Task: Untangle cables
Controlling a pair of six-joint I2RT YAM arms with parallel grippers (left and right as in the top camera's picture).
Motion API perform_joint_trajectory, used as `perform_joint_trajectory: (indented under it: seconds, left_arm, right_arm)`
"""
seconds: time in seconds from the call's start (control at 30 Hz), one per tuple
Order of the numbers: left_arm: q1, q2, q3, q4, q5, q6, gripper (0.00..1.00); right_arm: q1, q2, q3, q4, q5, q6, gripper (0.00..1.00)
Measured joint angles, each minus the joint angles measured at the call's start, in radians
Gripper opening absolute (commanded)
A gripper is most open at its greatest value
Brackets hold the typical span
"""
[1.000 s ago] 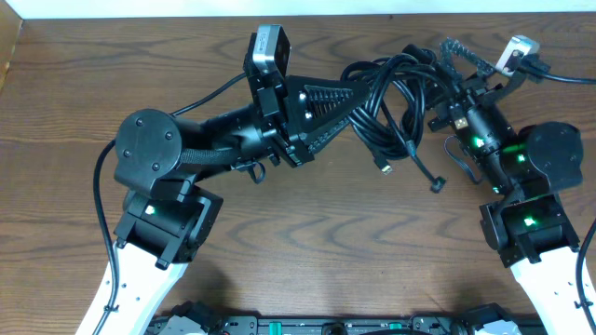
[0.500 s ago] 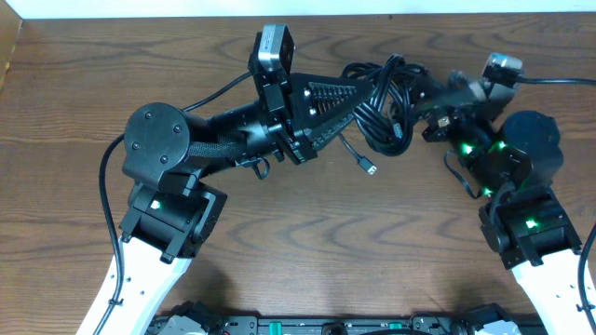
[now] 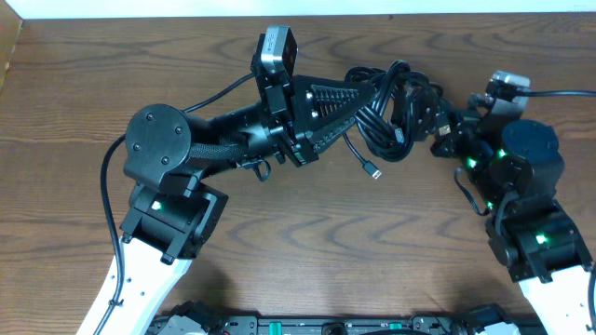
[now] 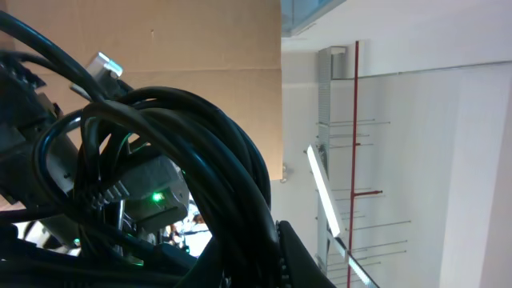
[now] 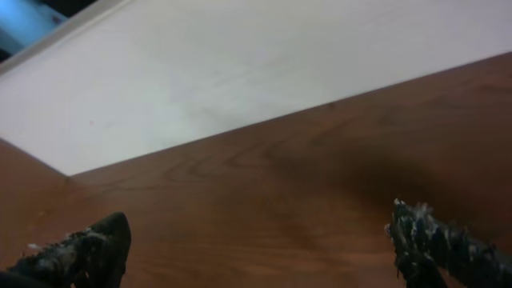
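the left jaws pinch the tangled cables [image 3: 396, 102] at the far middle of the counter [image 3: 307, 251], one plug trailing nearer, while the right jaws stand spread wide just right of the clump.

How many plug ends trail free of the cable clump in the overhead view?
1: a plug on a strand trailing from the near side of the cables. Others may be hidden in the tangle.

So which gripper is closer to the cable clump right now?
Left. The left gripper is shut on the cables; the right gripper is open beside them, on the robot's right, gripping nothing.
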Motion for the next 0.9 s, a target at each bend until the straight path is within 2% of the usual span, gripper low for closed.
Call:
perform_joint_trajectory:
  seconds: [0.33,0.6,0.9]
  left_arm:
    - [0.021,0.0,0.0,-0.004,-0.002,0.041,0.08]
    - [0.162,0.014,0.0,-0.034,0.004,0.24,0.08]
    - [0.193,0.029,0.0,-0.026,0.066,0.482,0.07]
  right_arm:
    - [0.0,-0.057,0.001,-0.089,0.095,-0.008,0.99]
    - [0.0,-0.095,0.001,-0.095,0.099,-0.039,0.99]
    - [-0.003,-0.126,0.001,-0.115,0.013,-0.2,0.99]
